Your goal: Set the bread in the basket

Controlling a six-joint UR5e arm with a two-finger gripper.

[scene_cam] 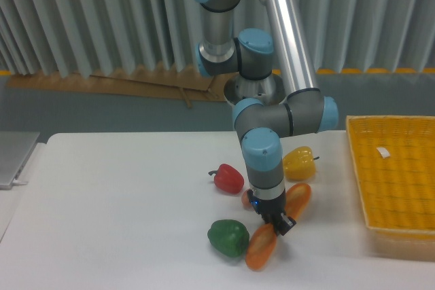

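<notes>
The bread (260, 248) is a long orange-tan baguette lying slantwise on the white table, its upper end (299, 196) near the yellow pepper. My gripper (277, 225) points straight down over the bread's middle and hides that part. Its fingers straddle the loaf and look closed against its sides. The loaf seems to rest on the table or barely above it. The basket (360, 188) is bright yellow, woven and low-walled, with a small white tag (384, 153), standing at the right edge of the table, well apart from the gripper.
A green pepper (228, 238) sits just left of the bread's lower end. A red pepper (228, 178) lies behind it, and a yellow pepper (299, 163) is near the bread's upper end. A small round tan ball (246, 199) peeks out beside the gripper. A grey tray (13, 157) is far left.
</notes>
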